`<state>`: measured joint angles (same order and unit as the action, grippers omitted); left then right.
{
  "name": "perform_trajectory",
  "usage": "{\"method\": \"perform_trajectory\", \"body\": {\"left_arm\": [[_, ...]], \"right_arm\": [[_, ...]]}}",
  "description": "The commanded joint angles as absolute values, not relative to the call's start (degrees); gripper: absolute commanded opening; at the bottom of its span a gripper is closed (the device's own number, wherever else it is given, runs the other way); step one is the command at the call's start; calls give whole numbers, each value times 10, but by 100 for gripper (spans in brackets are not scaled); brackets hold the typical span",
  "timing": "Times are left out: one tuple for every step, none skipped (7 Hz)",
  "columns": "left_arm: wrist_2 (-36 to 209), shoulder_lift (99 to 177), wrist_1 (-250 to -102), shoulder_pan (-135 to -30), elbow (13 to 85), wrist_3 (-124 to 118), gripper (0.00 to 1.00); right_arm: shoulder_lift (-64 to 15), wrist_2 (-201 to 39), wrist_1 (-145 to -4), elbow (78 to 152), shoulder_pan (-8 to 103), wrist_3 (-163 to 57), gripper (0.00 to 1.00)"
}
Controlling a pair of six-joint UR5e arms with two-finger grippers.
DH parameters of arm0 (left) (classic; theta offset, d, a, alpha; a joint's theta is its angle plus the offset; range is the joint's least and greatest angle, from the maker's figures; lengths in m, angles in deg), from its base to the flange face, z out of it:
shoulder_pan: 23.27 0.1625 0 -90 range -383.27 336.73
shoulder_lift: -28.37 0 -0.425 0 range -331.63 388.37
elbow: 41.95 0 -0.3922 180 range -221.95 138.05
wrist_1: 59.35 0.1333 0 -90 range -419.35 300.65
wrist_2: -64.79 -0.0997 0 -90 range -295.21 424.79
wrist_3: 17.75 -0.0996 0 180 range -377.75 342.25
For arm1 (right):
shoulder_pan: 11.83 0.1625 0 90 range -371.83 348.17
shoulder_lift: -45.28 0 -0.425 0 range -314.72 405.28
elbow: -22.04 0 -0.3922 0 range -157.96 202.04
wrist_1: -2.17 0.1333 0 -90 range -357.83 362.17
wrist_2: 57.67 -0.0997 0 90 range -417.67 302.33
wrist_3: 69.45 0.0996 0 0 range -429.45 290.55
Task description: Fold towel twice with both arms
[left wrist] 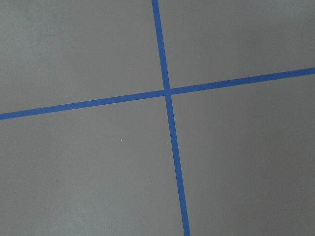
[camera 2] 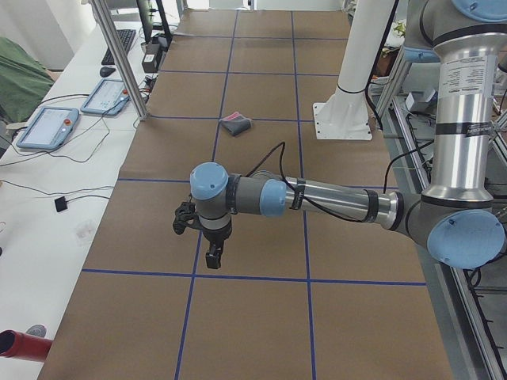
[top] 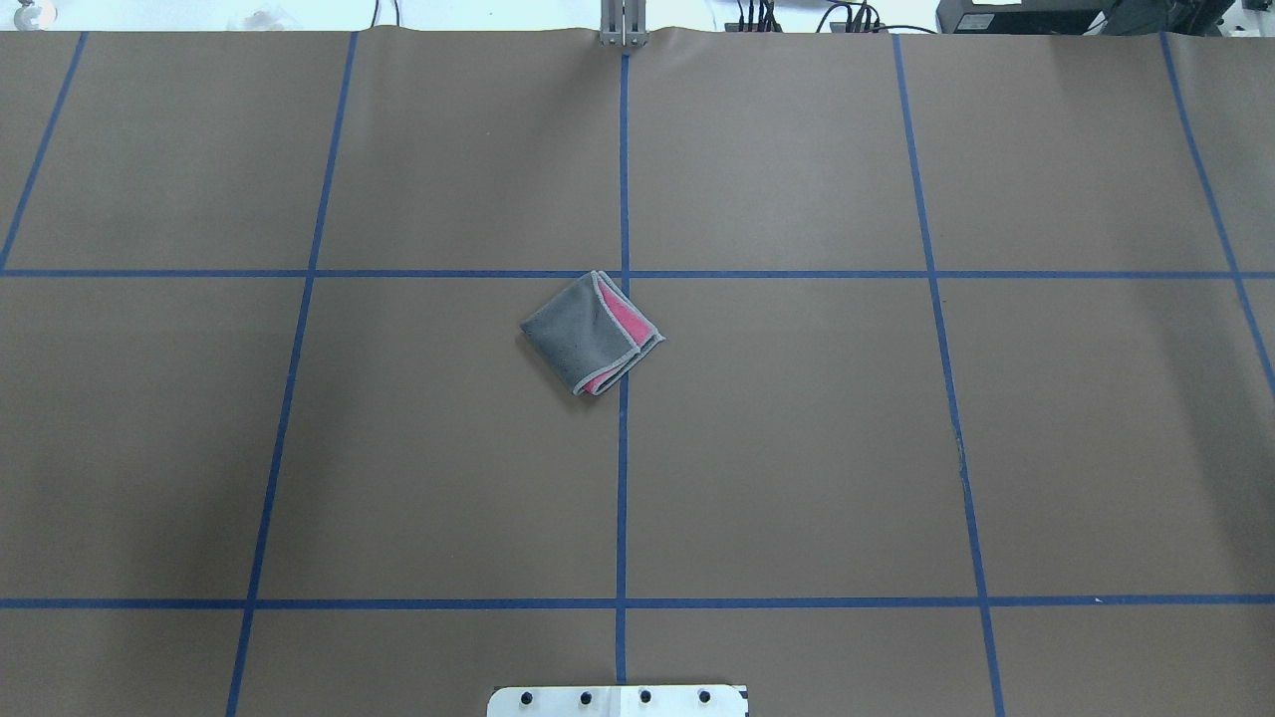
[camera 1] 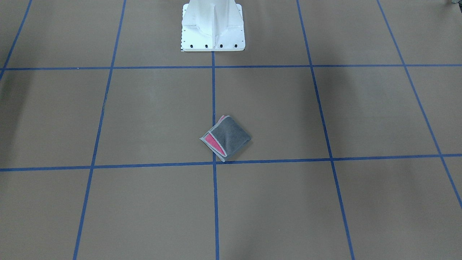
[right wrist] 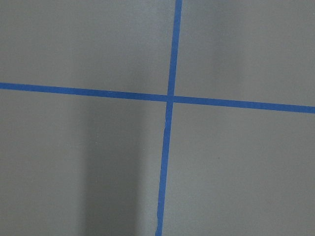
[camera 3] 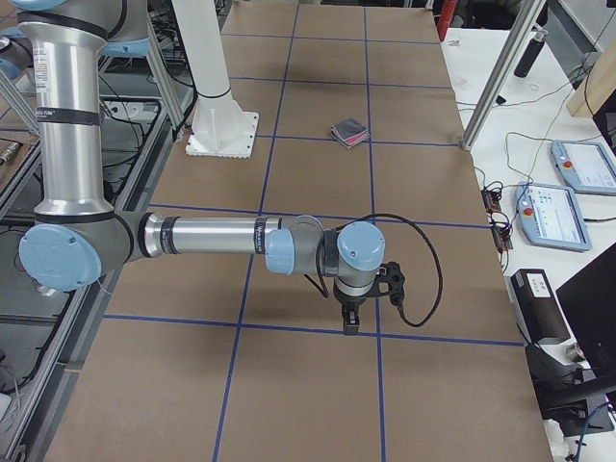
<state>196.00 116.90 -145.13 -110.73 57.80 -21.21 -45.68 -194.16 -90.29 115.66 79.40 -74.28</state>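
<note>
The towel [camera 1: 231,135] lies folded into a small square near the table's middle, dark grey face up, with a pink strip and light grey edge showing on one side. It also shows in the overhead view [top: 578,334], the left side view [camera 2: 236,123] and the right side view [camera 3: 349,132]. My left gripper [camera 2: 214,257] hangs over the table far from the towel, towards the left end. My right gripper [camera 3: 351,322] hangs likewise towards the right end. Both show only in the side views, so I cannot tell whether they are open or shut. Both wrist views show only brown table and blue tape.
The white pedestal base [camera 1: 213,32] stands at the robot's edge of the table [top: 797,448], which carries a blue tape grid. Teach pendants [camera 2: 47,127] and cables lie on the side bench. Aluminium posts [camera 3: 491,87] stand at the table's operator edge.
</note>
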Motion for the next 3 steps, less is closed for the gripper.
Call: {"method": "perform_trajectory", "body": {"left_arm": [[1959,1171,-1451,-1107,577,-212,100],[1959,1171,-1451,-1107,577,-212,100],[1959,1171,-1451,-1107,577,-212,100]], "right_arm": [[-457,-1942,-903,1156,794,-743,100],[-457,-1942,-903,1156,794,-743,100],[-457,-1942,-903,1156,794,-743,100]]}}
